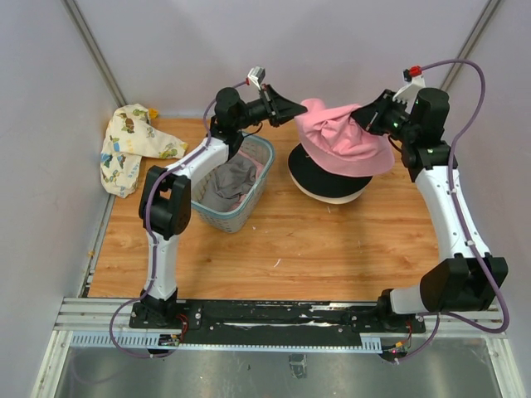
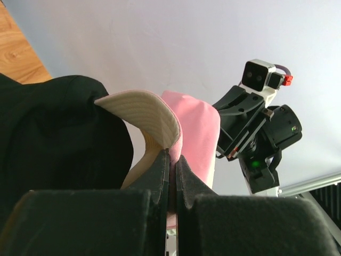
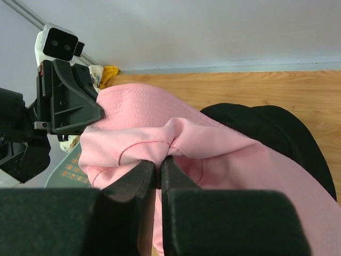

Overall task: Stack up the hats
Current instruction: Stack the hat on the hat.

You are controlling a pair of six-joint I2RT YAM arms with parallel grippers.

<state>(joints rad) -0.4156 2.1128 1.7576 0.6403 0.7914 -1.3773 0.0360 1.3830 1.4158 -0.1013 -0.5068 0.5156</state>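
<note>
My left end effector (image 1: 300, 110) and right end effector (image 1: 358, 118), both closed tight, pinch opposite edges of 1 pink hat (image 1: 344, 141). It hangs above 1 dark hat (image 1: 325, 184), largely hiding it on the surface (image 1: 332, 249). My left arm cuts across 1 basket (image 1: 228, 217) holding 1 crumpled grey cloth (image 1: 231, 184).

Left arm (image 1: 187, 163) and right arm (image 1: 449, 207) aloft, jaws clamped.

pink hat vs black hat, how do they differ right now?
The pink hat hangs pinched by the left gripper and right gripper; the black hat lies on the table. The pink hat is bunched and creased; the black hat sits round. Both are soft fabric hats, pink over black.
</note>
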